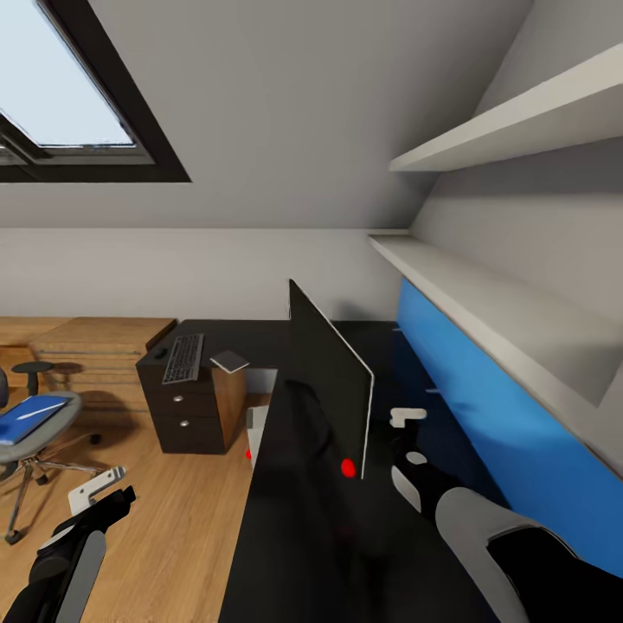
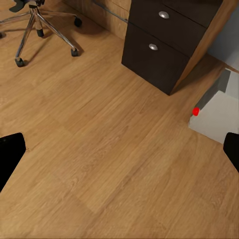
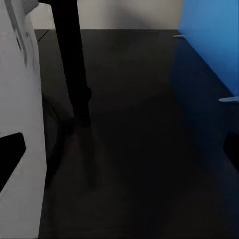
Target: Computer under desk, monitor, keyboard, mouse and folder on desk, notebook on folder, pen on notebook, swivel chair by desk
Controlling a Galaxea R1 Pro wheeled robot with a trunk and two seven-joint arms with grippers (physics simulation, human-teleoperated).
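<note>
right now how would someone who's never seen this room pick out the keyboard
Start at the long black-topped desk and follow it to its far end, above the black drawers with round silver knobs. The keyboard lies flat there: a slim grey slab of dark keys, far bigger than the small dark mouse beside it.

walls: sloped grey ceiling (image 1: 285, 104), skylight (image 1: 61, 95) at 10 o'clock
floor: light wood (image 1: 182, 519)
shelves: white (image 1: 519, 121), 2 o'clock
panel: blue (image 1: 484, 407), 3 o'clock
</note>
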